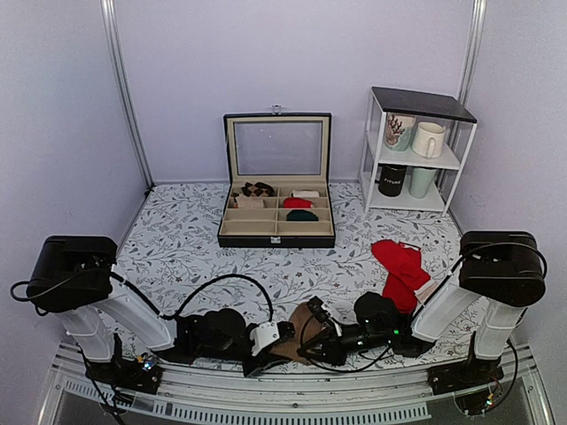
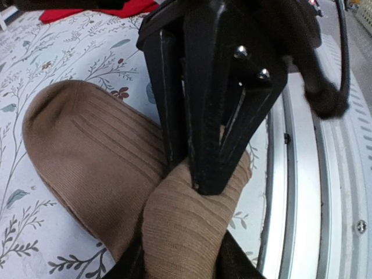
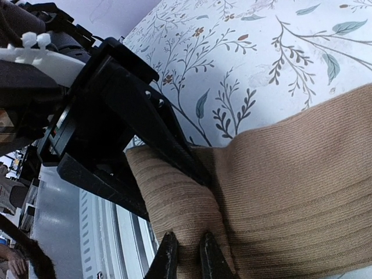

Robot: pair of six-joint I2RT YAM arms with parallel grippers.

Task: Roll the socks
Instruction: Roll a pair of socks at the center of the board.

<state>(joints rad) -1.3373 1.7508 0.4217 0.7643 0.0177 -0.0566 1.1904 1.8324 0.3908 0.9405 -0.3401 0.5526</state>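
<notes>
**A:** Where do the tan socks [image 2: 87, 145] sit?

**B:** At 6 o'clock on the floral table [image 1: 177, 239], close to its near edge and between the two arms. The rounded toe end lies flat. The rest is folded up into a ribbed hump.

**A:** And the left gripper [image 2: 179, 267]?

**B:** It reaches in from 9 o'clock. Its jaws are partly closed, with one finger on each side of the hump, not clamping the folded knit.

**A:** The right gripper [image 3: 190, 258]?

**B:** It comes from 3 o'clock with its jaws nearly together. They pinch a thin ridge of the same fold, just beside the left one's jaws.

**A:** What is hard to make out?

**B:** From above, the grippers cover most of the socks and only a tan patch shows. In the right wrist view the knit runs off the frame at 3 o'clock, so that end is cut off. I cannot tell whether one sock or both are in the fold.

**A:** Any containers?

**B:** A black display box [image 1: 276, 240] stands at 12 o'clock from the socks, with its glass lid upright. Its compartments hold a patterned roll [image 1: 258, 189] and a red roll [image 1: 297, 203], with a green roll [image 1: 302, 215] at 6 o'clock of the red one. A white shelf rack [image 1: 416, 99] at 1 o'clock holds four mugs [image 1: 428, 139], two per shelf. A pair of red socks [image 1: 400, 266] lies loose at 2 o'clock from the tan ones.
</notes>
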